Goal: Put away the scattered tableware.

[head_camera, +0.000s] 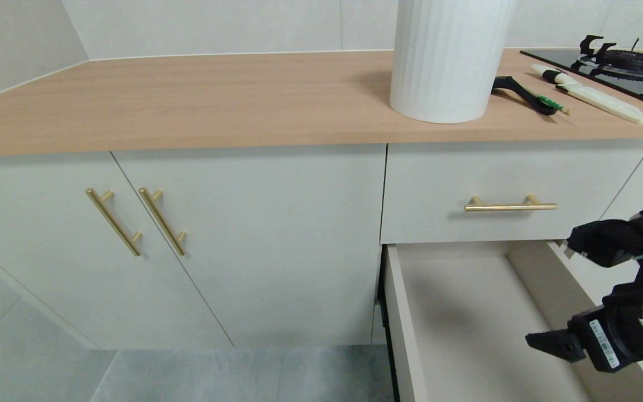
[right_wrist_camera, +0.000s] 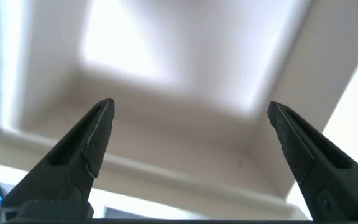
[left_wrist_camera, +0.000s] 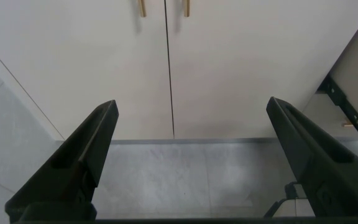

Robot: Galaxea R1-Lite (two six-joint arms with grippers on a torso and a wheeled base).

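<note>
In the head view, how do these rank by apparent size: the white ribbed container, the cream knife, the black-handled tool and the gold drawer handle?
1. white ribbed container, by far.
2. cream knife.
3. gold drawer handle and black-handled tool look about alike; the handle is nearer the camera, so I leave them unranked.

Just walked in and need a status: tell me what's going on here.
The right gripper, fingers open and empty, hangs over the pulled-out pale drawer. The black-handled utensil and cream-coloured knife lie on the wooden countertop beside the tall white ribbed container, not yet put away. The left gripper is open too, facing the pale cabinet doors.
</note>
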